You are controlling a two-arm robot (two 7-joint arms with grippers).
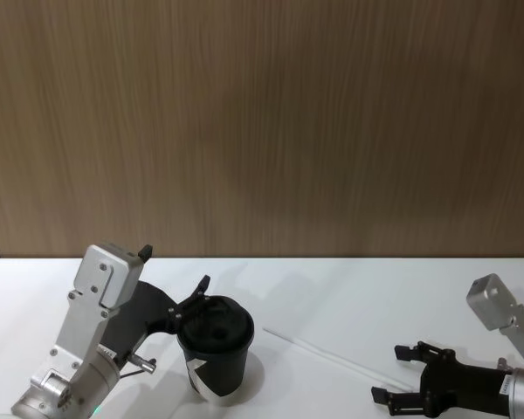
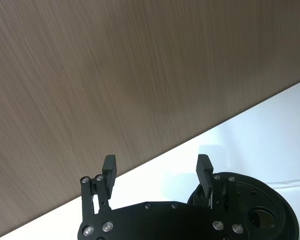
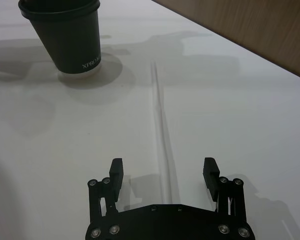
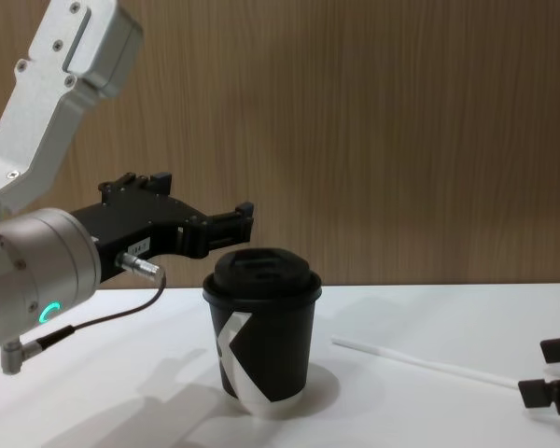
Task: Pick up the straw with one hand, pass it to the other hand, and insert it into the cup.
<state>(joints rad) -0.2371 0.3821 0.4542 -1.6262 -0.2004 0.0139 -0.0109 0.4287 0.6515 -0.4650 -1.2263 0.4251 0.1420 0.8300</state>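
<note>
The black cup (image 1: pixel 217 349) with its black lid stands upright on the white table, also seen in the chest view (image 4: pixel 261 347) and right wrist view (image 3: pixel 70 35). The thin white straw (image 1: pixel 341 356) lies flat on the table to the cup's right (image 4: pixel 420 360). My right gripper (image 1: pixel 391 374) is open, low over the straw's near end. In the right wrist view the straw (image 3: pixel 160 115) runs into the gap between the right gripper's (image 3: pixel 163 167) fingers. My left gripper (image 4: pixel 201 201) hovers open and holding nothing just above and behind the cup's lid (image 2: pixel 250 212).
The white table (image 1: pixel 375 297) stretches back to a brown wood-panel wall (image 1: pixel 262 131). The left arm's silver wrist and a cable (image 4: pixel 93 322) sit low at the left, near the cup.
</note>
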